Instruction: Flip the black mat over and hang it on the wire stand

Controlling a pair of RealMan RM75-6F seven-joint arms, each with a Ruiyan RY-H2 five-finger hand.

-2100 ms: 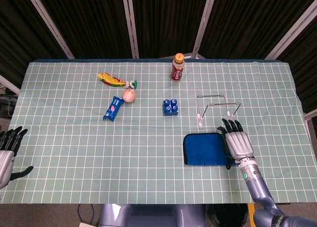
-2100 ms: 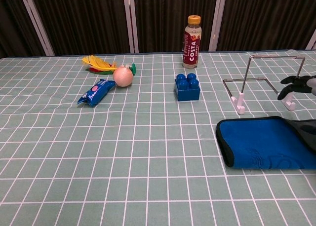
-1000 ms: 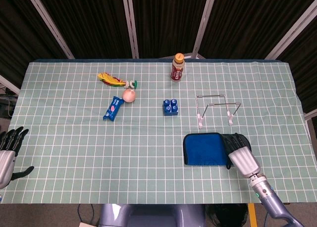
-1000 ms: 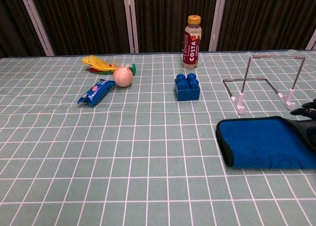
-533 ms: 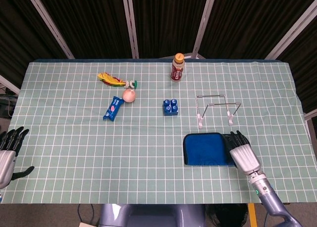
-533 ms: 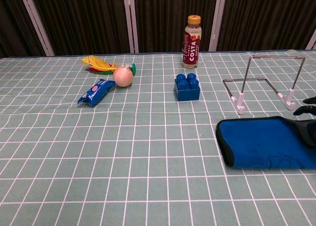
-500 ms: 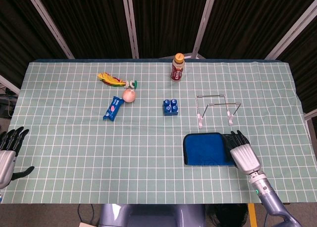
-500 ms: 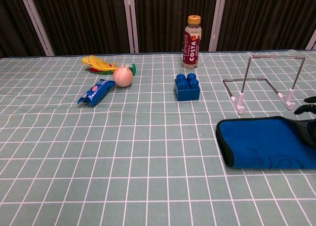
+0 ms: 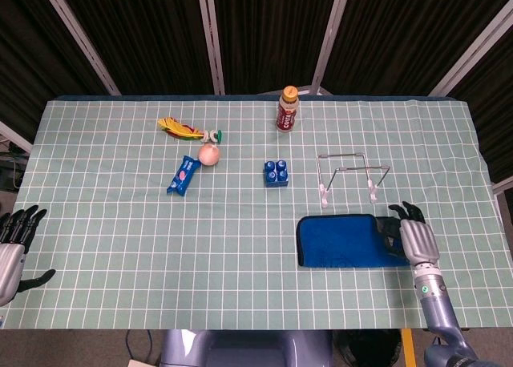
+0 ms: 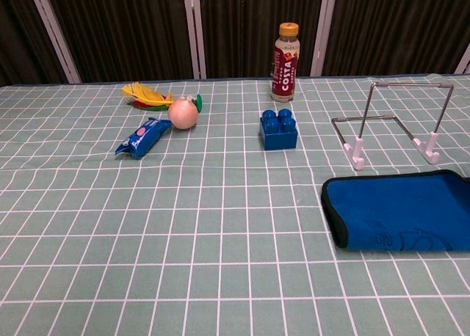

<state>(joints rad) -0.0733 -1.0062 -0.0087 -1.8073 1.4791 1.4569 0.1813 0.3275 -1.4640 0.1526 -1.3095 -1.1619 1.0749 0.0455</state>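
The mat [image 9: 341, 240] lies flat near the table's front right, blue face up with a black rim; the chest view shows it as the mat [image 10: 400, 209] running off the right border. Just behind it stands the wire stand [image 9: 324, 194], bare, seen lower as the wire stand [image 10: 357, 153]. My right hand [image 9: 414, 237] sits at the mat's right edge, fingers spread, its dark fingertips [image 9: 398, 232] touching that edge. It is out of the chest view. My left hand [image 9: 12, 245] hangs off the table's front left corner, fingers apart and empty.
A drink bottle [image 9: 288, 109] stands at the back centre. A blue brick [image 9: 276, 173] sits left of the stand. Further left lie a peach ball [image 9: 208, 154], a blue snack packet [image 9: 183, 175] and a yellow feathered toy [image 9: 180, 127].
My right hand has slid rightward off the top of the mat to its right edge, uncovering more blue surface. The mat's right part has been unfolded rightward, and the left hand has stayed put.
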